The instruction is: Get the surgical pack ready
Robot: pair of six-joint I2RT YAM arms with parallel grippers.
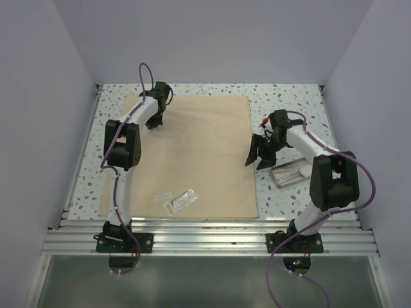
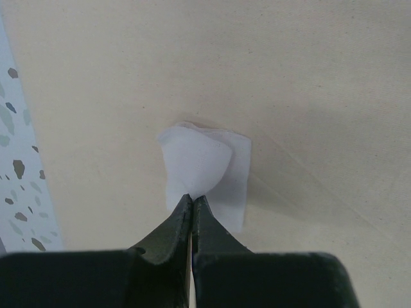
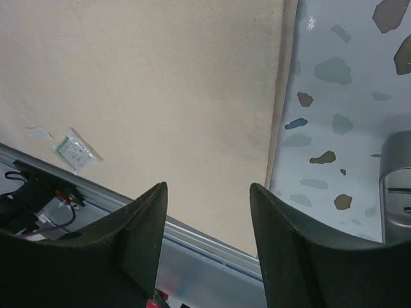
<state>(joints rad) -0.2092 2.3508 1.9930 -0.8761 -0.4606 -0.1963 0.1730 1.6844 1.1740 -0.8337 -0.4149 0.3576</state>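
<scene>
The surgical pack (image 1: 199,154) is a big tan cloth sheet lying flat and unfolded over the middle of the speckled table. My left gripper (image 1: 154,125) is at the sheet's far left part. In the left wrist view that gripper (image 2: 192,197) is shut, pinching the near edge of a small white square piece (image 2: 199,163) that curls up off the cloth (image 2: 308,77). My right gripper (image 1: 257,154) hovers open over the sheet's right edge. The right wrist view shows the gripper (image 3: 207,186) holding nothing, with the cloth (image 3: 160,83) below.
A small shiny metal tray (image 1: 289,173) sits on the bare table right of the sheet, and its edge shows in the right wrist view (image 3: 397,186). A clear plastic pouch (image 1: 181,199) and a smaller clear strip (image 1: 162,197) lie near the sheet's front edge. An aluminium rail (image 1: 205,234) runs along the near edge.
</scene>
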